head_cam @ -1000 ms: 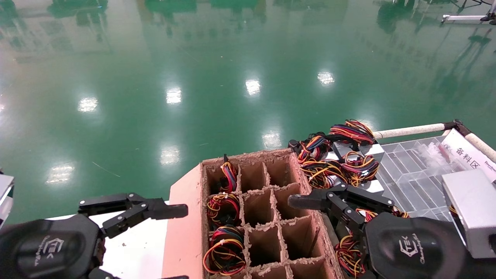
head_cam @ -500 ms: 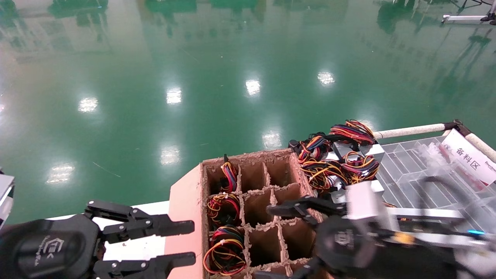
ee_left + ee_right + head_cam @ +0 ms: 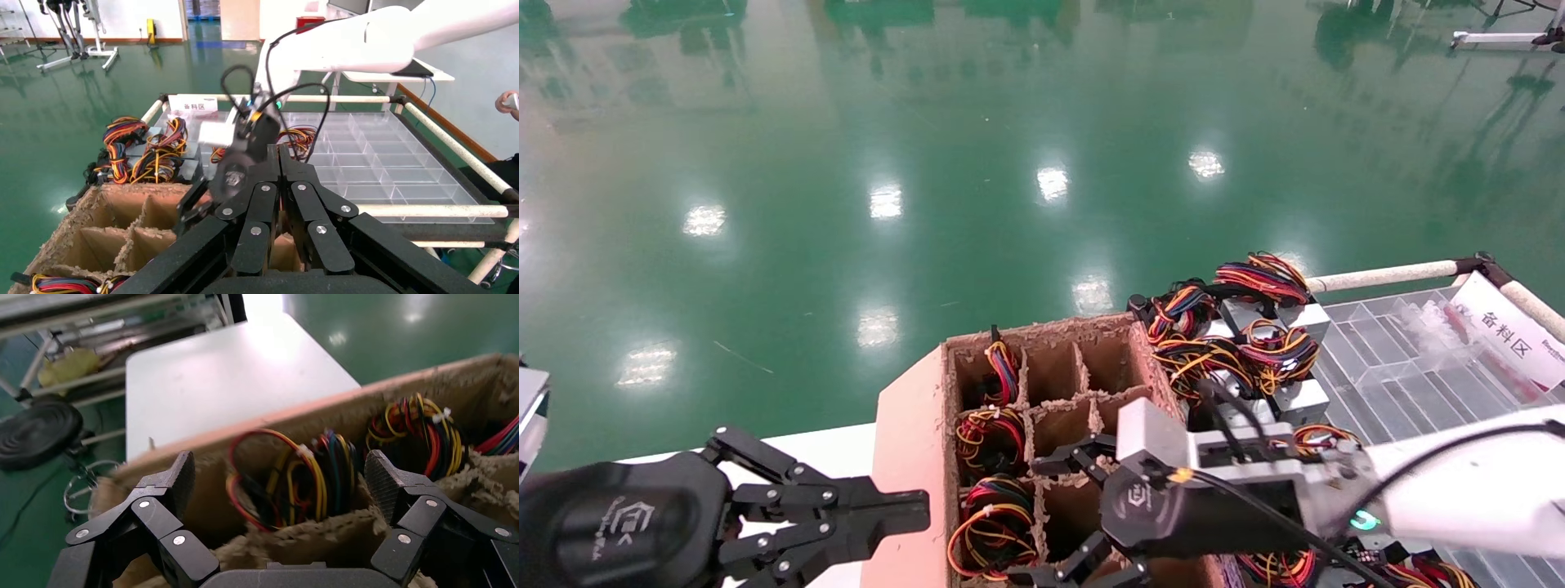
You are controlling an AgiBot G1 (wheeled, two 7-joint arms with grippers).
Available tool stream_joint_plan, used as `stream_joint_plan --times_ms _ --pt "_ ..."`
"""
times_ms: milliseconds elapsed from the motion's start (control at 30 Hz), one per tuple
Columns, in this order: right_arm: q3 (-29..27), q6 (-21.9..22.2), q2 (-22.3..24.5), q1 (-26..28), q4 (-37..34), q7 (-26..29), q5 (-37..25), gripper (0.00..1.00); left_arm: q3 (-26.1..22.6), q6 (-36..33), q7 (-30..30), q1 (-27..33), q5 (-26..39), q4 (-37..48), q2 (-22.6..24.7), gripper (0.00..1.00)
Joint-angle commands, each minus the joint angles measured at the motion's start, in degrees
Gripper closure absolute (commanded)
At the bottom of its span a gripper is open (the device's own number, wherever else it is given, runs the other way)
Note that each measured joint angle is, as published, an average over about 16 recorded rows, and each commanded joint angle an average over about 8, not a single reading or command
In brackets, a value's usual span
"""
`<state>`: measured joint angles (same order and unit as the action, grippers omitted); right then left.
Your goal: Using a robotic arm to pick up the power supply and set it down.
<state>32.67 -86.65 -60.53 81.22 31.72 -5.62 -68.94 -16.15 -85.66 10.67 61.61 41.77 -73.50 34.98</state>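
Your right gripper (image 3: 1065,523) hangs over the cardboard box (image 3: 911,457), jaws spread wide, nothing between them. Nearest power supply (image 3: 287,478) sits in the front-left cell, straight ahead of the jaws in the wrist view and just below them; only its looped red/yellow/black wires show, the metal body is hidden down in the cell, so long axis probably runs vertical. More units lie piled (image 3: 1238,335) beside the box on the clear tray (image 3: 1418,376). Left gripper (image 3: 911,510) is parked over the white table (image 3: 829,445), jaws pressed together. Right arm's nearer, use it.
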Motion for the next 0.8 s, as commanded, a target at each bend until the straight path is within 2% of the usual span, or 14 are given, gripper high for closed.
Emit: stream_joint_plan --times_ms 33,100,133,167,200,333,400,433,467,567,633,667,800 --pt "0.98 -0.06 -1.89 1.74 -3.87 -1.95 -1.62 0.0 -0.01 0.0 0.0 0.0 -0.01 0.0 0.0 1.0" --pt "1.4 0.31 -3.41 3.09 -7.19 -3.93 -2.43 0.01 -0.02 0.01 -0.01 0.0 -0.01 0.0 -0.01 1.0" --pt "1.58 0.54 -4.11 3.7 -8.77 -4.92 -2.79 0.04 -0.02 0.01 -0.01 0.0 -0.01 0.0 -0.01 1.0" --pt "1.76 0.83 -4.79 4.29 -10.27 -5.89 -3.15 0.11 -0.03 0.01 -0.01 0.01 -0.02 0.0 -0.01 1.0" --pt "1.91 1.18 -5.44 4.83 -11.71 -6.76 -3.47 0.2 -0.03 0.01 -0.02 0.01 -0.02 0.0 -0.01 1.0" --pt "2.24 3.49 -7.74 6.52 -16.82 -9.65 -4.36 0.7 -0.05 0.02 -0.02 0.01 -0.03 0.0 -0.02 0.98" --pt "2.35 4.86 -8.66 7.15 -18.86 -10.72 -4.71 0.91 -0.06 0.02 -0.03 0.01 -0.04 0.0 -0.02 0.85" --pt "2.36 5.46 -9.03 7.41 -19.74 -11.16 -4.81 0.97 -0.06 0.03 -0.03 0.01 -0.04 0.0 -0.02 0.73" --pt "2.35 5.95 -9.36 7.62 -20.5 -11.55 -4.86 1.0 -0.06 0.03 -0.03 0.01 -0.04 0.0 -0.03 0.61" --pt "2.31 6.49 -10.11 8.15 -22.3 -12.58 -4.88 1.0 -0.08 0.03 -0.04 0.02 -0.05 0.0 -0.03 0.23" --pt "2.2 6.05 -10.46 8.41 -23.21 -13.11 -4.68 1.0 -0.09 0.04 -0.04 0.02 -0.06 0.0 -0.04 0.06" --pt "2.13 5.69 -10.6 8.52 -23.6 -13.34 -4.56 1.0 -0.09 0.04 -0.05 0.02 -0.06 0.0 -0.04 0.01" --pt "1.85 3.73 -10.98 8.76 -25.08 -13.98 -4.01 1.0 -0.11 0.05 -0.05 0.02 -0.07 0.0 -0.04 0.0"
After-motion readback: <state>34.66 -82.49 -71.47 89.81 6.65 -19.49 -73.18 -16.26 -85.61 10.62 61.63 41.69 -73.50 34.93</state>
